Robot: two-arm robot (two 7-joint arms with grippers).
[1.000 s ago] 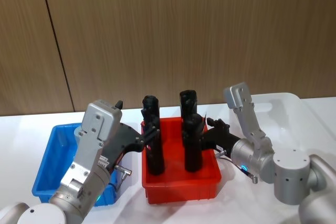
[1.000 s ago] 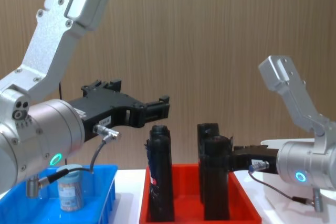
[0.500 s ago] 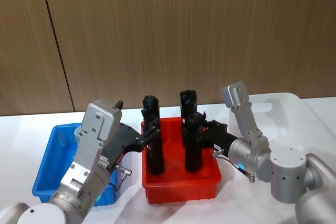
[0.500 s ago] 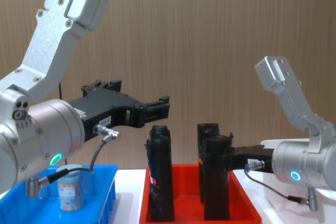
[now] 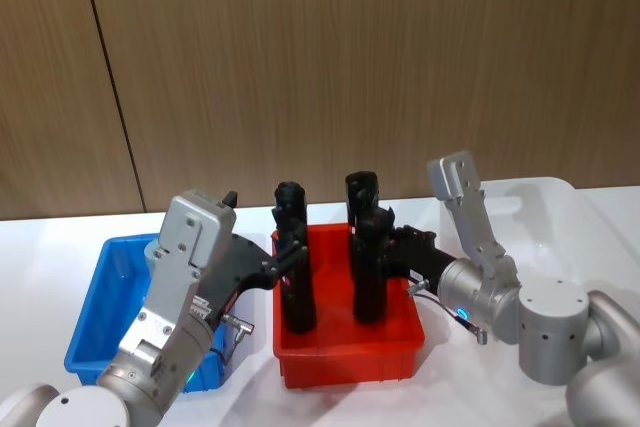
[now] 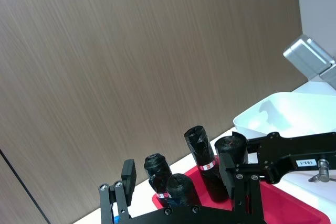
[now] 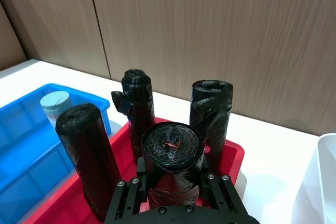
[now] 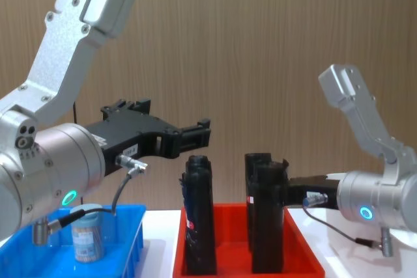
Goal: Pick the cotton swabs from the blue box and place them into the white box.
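The step in hand is a grasp: the right tool (image 7: 173, 195) is clenched around a black roll (image 7: 172, 153) standing in the red bin (image 5: 345, 352), not around the cotton swabs. One tub of cotton swabs (image 8: 86, 234) stands upright in the blue box (image 5: 100, 317), on the robot's left, untouched; the right wrist view shows its pale lid (image 7: 55, 100) to the left of the red bin. The white box (image 5: 545, 217) sits at the right end of the counter (image 5: 40, 247), behind the right arm.

The right arm reaches in low from the right, forearm nearly level, elbow link angled up and back, its tool gripping the nearer right-hand roll near its top. The left arm is raised, its tool (image 8: 192, 136) pointing level over the gap between the blue box and the red bin, above the rolls, fingers spread and holding nothing.

To my judgement the next useful move is for the right tool to lift the roll toward the white box, while the left tool stays still
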